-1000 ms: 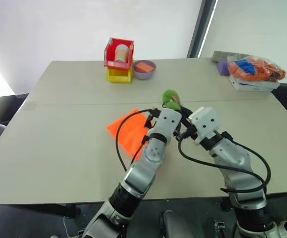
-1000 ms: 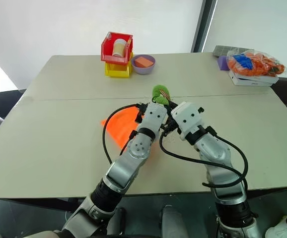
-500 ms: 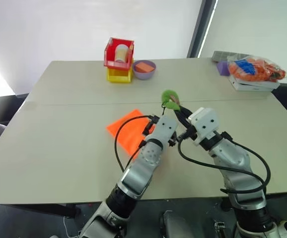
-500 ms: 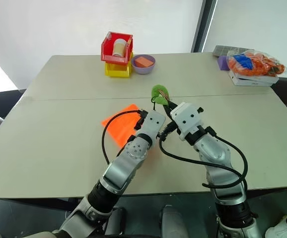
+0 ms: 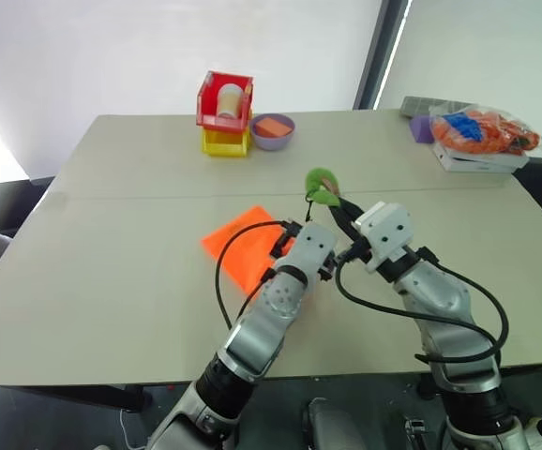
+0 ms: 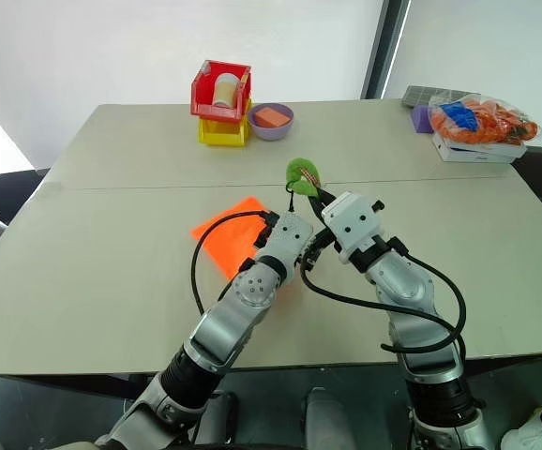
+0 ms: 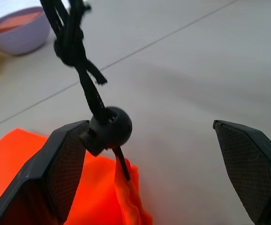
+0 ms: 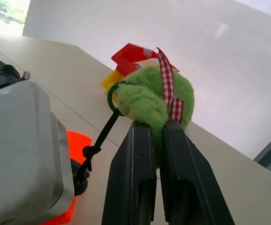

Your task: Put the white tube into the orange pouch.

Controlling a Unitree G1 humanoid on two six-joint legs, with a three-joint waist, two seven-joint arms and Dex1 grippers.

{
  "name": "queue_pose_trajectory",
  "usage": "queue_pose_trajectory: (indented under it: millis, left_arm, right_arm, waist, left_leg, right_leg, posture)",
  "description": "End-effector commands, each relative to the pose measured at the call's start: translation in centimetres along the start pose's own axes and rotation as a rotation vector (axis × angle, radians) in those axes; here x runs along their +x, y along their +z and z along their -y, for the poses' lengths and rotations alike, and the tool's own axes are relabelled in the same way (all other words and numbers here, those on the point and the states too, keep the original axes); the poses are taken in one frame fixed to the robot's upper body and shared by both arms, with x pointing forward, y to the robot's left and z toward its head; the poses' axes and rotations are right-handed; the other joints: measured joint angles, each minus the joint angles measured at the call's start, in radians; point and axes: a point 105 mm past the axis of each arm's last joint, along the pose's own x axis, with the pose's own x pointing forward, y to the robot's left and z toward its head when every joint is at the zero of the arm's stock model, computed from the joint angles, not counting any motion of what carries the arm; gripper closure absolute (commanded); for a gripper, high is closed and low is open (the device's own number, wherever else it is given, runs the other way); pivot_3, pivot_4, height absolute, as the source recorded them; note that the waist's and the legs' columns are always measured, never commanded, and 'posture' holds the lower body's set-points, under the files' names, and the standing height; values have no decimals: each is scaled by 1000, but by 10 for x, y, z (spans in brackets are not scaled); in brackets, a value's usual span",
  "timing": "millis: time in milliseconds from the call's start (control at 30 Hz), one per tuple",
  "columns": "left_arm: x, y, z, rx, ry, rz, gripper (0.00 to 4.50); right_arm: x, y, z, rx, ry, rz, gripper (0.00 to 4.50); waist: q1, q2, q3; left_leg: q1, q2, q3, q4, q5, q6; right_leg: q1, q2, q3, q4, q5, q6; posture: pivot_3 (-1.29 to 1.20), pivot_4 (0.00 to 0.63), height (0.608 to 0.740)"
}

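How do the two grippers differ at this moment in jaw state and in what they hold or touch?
The right gripper is shut, pinching the fuzzy green tag; the left gripper stands wide open and holds nothing. The right one sits higher, lifting the tag off the table, while the left is low beside the orange pouch, one finger by the black cord stopper. Both work the same black cord.

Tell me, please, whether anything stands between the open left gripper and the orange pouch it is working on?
Nothing visible stands in the way. The left gripper is open right at the orange pouch, with the black cord stopper beside one finger. The right gripper is shut on the green tag, holding the cord up.
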Motion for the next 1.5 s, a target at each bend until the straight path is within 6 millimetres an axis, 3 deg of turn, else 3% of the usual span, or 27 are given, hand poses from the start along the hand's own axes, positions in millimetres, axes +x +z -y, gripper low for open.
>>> queue_pose_trajectory:
  millis: [33, 300, 400, 533, 900, 1033, 1067, 1367, 1500]
  left_arm:
    - [-2, 21, 0, -33, 15, 83, 20]
    - [0, 20, 1, -35, 9, 76, 20]
    - [0, 22, -1, -37, 14, 90, 842]
    - [1, 21, -3, -33, 28, 85, 2812]
    - [2, 18, -7, -37, 37, 74, 2812]
    - [2, 19, -9, -47, 42, 82, 4136]
    - [2, 19, -9, -48, 43, 87, 4243]
    - [7, 17, -21, -25, 65, 86, 4240]
    - [10, 7, -27, 31, -12, 71, 4240]
  right_arm:
    - [2, 13, 3, -25, -11, 57, 4500]
    - [4, 12, 3, -27, -8, 61, 4500]
    - [4, 12, 2, -29, -5, 63, 4500]
    - [4, 11, 1, -34, 2, 61, 4500]
    - [5, 10, -1, -30, 5, 64, 4500]
    - [5, 10, -2, -29, 3, 64, 4500]
    - [5, 10, -2, -29, 2, 63, 4500]
    - [4, 9, 3, -40, -20, 59, 4500]
    - [-2, 3, 16, -65, -69, 27, 4500]
  waist:
    - [0, 0, 0]
    - [0, 0, 0]
    - [0, 0, 0]
    - [0, 0, 0]
    - [0, 0, 0]
    - [0, 0, 0]
    - [0, 0, 0]
    - [0, 0, 0]
    - [-1, 0, 0]
  left_leg:
    - [0, 0, 0, 0, 0, 0]
    - [0, 0, 0, 0, 0, 0]
    - [0, 0, 0, 0, 0, 0]
    - [0, 0, 0, 0, 0, 0]
    - [0, 0, 0, 0, 0, 0]
    - [0, 0, 0, 0, 0, 0]
    - [0, 0, 0, 0, 0, 0]
    - [0, 0, 0, 0, 0, 0]
    - [1, 0, 0, 0, 0, 0]
  right_leg:
    - [0, 0, 0, 0, 0, 0]
    - [0, 0, 0, 0, 0, 0]
    - [0, 0, 0, 0, 0, 0]
    - [0, 0, 0, 0, 0, 0]
    - [0, 0, 0, 0, 0, 0]
    - [0, 0, 0, 0, 0, 0]
    - [0, 0, 0, 0, 0, 0]
    - [0, 0, 0, 0, 0, 0]
    - [0, 0, 0, 0, 0, 0]
  posture:
    - [0, 150, 740]
    - [0, 150, 740]
    - [0, 150, 740]
    - [0, 150, 740]
    - [0, 150, 740]
    - [0, 150, 740]
    - [0, 150, 740]
    - [0, 150, 740]
    - [0, 150, 740]
